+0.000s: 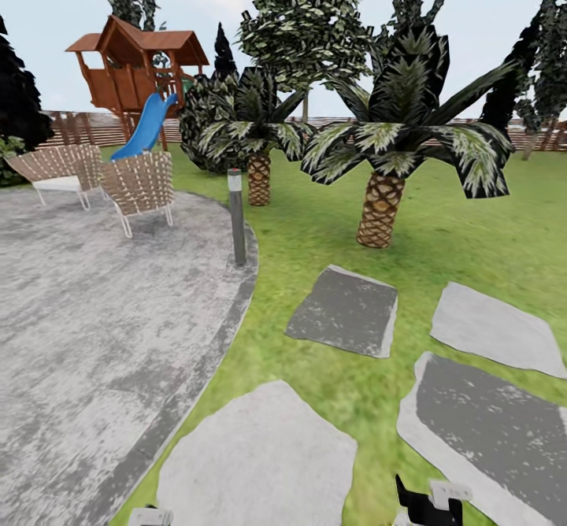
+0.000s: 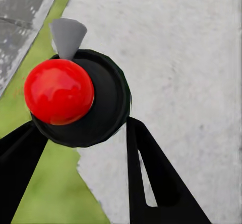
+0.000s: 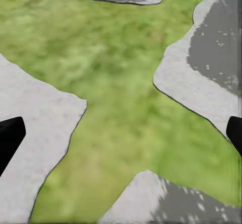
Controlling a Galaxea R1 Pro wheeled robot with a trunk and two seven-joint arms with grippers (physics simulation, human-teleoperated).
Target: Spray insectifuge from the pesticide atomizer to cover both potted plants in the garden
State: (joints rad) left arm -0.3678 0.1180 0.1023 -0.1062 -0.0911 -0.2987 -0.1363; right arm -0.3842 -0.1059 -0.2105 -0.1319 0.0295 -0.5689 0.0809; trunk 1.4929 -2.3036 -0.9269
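In the left wrist view a dark round body point(image 2: 108, 100) with a pale grey cone-shaped tip point(image 2: 67, 35) sits between my left gripper's point(image 2: 83, 131) two black fingers point(image 2: 151, 178). It looks like the pesticide atomizer seen end-on. A glossy red ball point(image 2: 59, 90) covers part of it. A pale stepping slab point(image 2: 181, 58) lies far below. My right gripper point(image 3: 121, 133) is open, its fingertips point(image 3: 10, 136) wide apart above grass, and it shows at the bottom of the head view point(image 1: 429, 504). The two potted plants are out of view.
Ahead lie lawn and grey stepping slabs point(image 1: 346, 309). The round paved patio point(image 1: 94, 313) spreads to the left, with a grey post point(image 1: 236, 215) at its rim and woven chairs point(image 1: 138, 183). Two scaly-trunked palms point(image 1: 382, 203) stand ahead. A playhouse with a slide point(image 1: 138, 61) and the fence point(image 1: 79, 126) are behind.
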